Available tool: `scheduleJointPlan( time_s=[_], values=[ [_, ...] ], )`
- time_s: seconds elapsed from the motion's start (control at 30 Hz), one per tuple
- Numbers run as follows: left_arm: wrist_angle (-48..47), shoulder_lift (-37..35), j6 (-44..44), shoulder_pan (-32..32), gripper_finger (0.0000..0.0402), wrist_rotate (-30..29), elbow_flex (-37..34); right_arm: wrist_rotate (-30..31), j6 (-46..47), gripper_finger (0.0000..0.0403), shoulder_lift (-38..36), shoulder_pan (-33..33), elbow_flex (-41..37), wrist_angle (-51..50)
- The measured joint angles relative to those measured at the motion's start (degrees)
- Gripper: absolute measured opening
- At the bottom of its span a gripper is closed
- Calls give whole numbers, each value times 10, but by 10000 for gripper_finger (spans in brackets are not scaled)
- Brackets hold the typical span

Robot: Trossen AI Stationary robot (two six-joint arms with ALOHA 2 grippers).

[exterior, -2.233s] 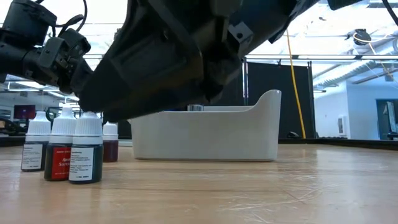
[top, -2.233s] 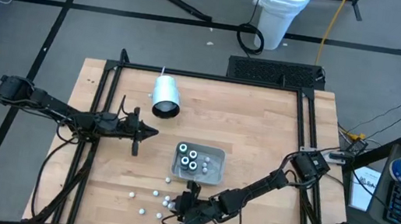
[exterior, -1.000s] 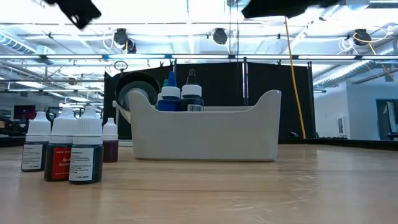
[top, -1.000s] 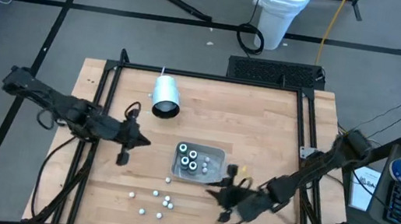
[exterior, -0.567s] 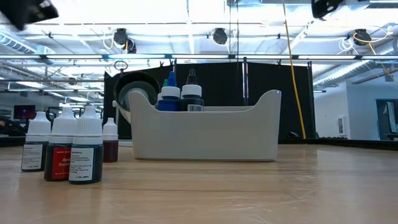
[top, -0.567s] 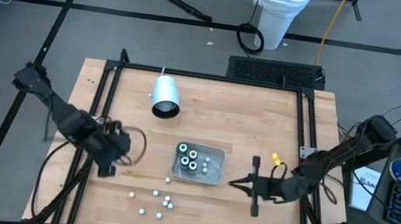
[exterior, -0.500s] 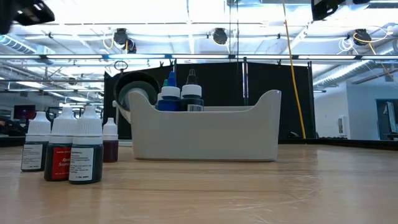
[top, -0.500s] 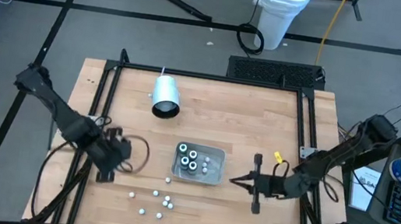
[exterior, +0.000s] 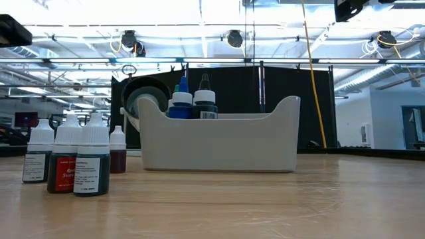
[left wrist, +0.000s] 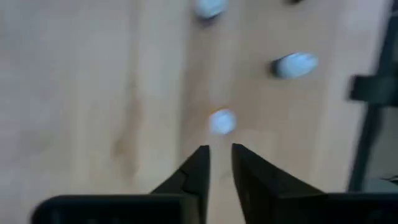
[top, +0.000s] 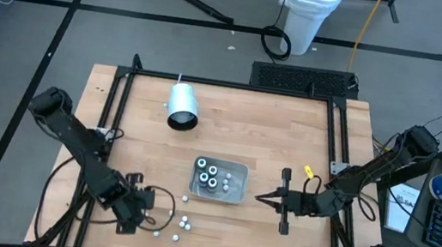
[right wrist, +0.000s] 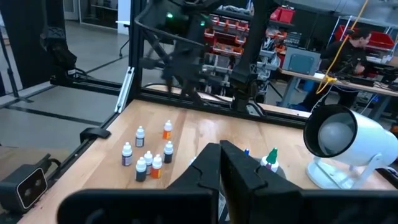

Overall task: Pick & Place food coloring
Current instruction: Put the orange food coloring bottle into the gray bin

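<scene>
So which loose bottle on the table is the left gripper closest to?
The bottle straight ahead of the left gripper, just past its slightly parted fingertips; the other two loose ones in the wrist view lie farther off.

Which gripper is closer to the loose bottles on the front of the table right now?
Left. The left gripper hangs just beside the loose bottles, nearly over them. The right gripper is off past the tray.
</scene>
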Motion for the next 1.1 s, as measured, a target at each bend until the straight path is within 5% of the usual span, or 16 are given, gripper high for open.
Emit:
scheduleJointPlan(
  time_s=[0.33,1.1],
  values=[
    [72,19,9,-20,171,-5,0,0,0,4,0,0,0,-2],
    [74,89,81,-9,175,-2,0,0,-2,4,0,-3,0,-24]
  ],
)
